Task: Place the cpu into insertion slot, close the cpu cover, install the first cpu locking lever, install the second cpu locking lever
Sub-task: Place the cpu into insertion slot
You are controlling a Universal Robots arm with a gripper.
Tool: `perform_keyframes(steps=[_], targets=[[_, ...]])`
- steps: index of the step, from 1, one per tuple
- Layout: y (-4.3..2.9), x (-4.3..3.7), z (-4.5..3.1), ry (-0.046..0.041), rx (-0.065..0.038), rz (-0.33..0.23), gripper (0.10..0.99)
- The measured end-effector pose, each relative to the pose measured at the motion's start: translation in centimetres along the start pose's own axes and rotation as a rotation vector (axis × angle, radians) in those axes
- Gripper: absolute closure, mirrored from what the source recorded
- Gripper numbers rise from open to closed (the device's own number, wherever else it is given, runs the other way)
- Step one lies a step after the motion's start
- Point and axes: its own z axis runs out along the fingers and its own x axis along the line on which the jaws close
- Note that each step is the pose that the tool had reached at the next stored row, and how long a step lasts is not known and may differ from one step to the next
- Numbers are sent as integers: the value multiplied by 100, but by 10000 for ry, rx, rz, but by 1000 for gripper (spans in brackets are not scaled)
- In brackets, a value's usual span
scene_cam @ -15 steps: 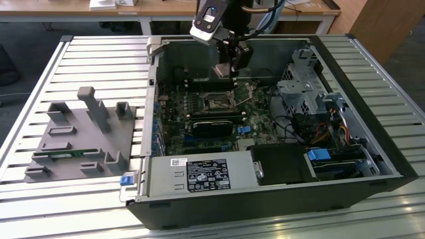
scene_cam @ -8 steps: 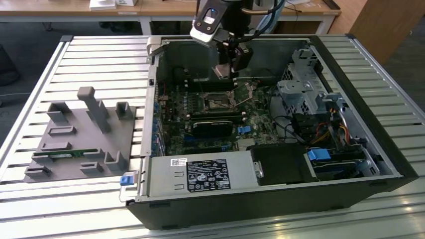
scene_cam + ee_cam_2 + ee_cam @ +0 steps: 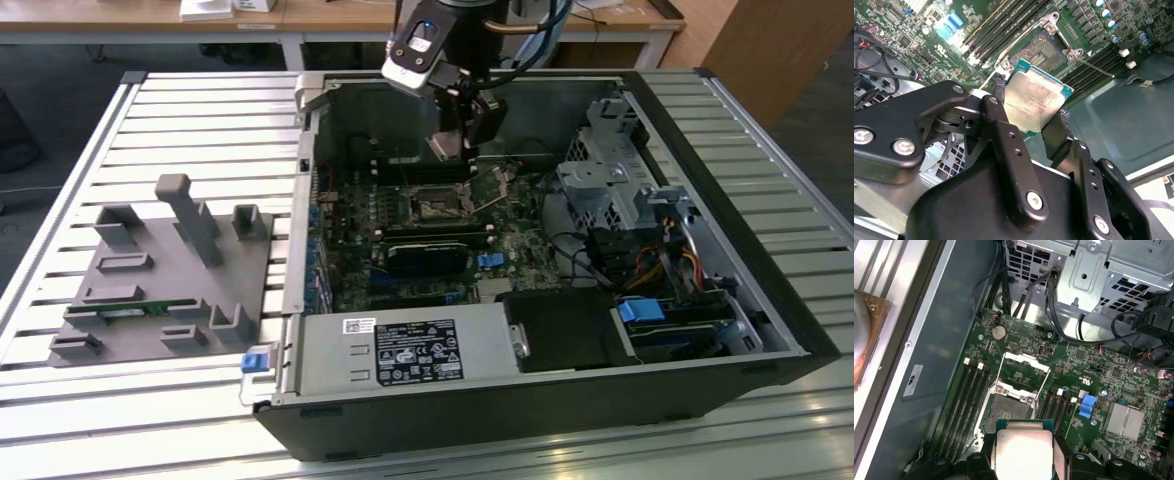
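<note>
My gripper is shut on the cpu, a flat square chip with a pale metal top and a green edge, held by two opposite sides between black fingers. It hangs inside the open computer case, above and slightly off the insertion slot, which lies bare on the green board. In the first wrist view the cpu sits just short of the insertion slot. The cpu cover is swung open beyond the socket, and a thin locking lever stands raised beside it.
The black case walls surround the board. A drive cage with cables stands at the exterior view's right, a power supply at the front, and a long black block just before the socket. A grey fixture rests on the slatted table.
</note>
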Motion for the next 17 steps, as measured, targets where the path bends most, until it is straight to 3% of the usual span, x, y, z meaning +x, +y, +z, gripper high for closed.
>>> perform_keyframes(steps=[17], targets=[[-6, -1, 77, 13, 43, 2, 545]])
